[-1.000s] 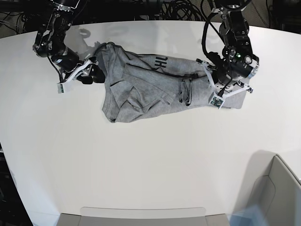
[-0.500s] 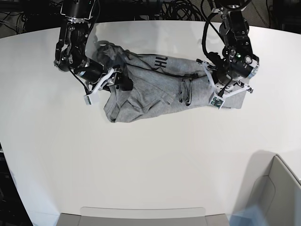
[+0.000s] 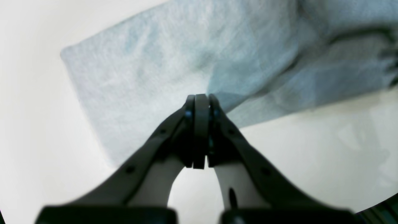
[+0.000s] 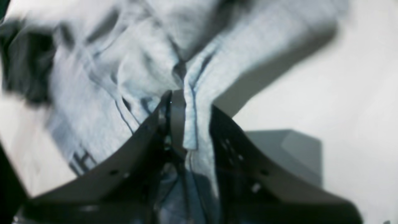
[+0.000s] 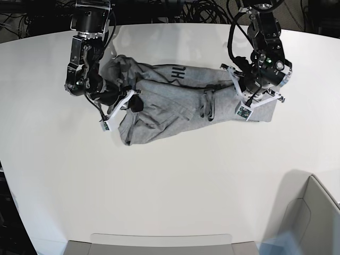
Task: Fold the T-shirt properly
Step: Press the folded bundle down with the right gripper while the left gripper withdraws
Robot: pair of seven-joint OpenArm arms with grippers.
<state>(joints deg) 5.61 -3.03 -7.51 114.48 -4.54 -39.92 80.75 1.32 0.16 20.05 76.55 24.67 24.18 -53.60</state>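
The grey T-shirt (image 5: pixel 175 101) lies crumpled in a long bundle across the far half of the white table, with black lettering (image 5: pixel 180 71) showing at its far edge. My right gripper (image 5: pixel 133 101) is at the bundle's left end. The right wrist view shows that gripper (image 4: pixel 189 102) shut on a hemmed fold of the T-shirt (image 4: pixel 124 68). My left gripper (image 5: pixel 258 103) hovers above the bundle's right end. In the left wrist view its fingers are pressed together at the tip (image 3: pixel 200 99), and the T-shirt (image 3: pixel 140 71) lies below them.
A grey bin (image 5: pixel 313 212) stands at the near right corner. A flat grey tray edge (image 5: pixel 159 241) lies along the near side. Black cables (image 5: pixel 196 10) hang behind the table's far edge. White tabletop (image 5: pixel 170 180) lies in front of the shirt.
My right arm swung in from the table's left onto the shirt's left end, and its open gripper closed on the cloth there. The left arm has barely moved.
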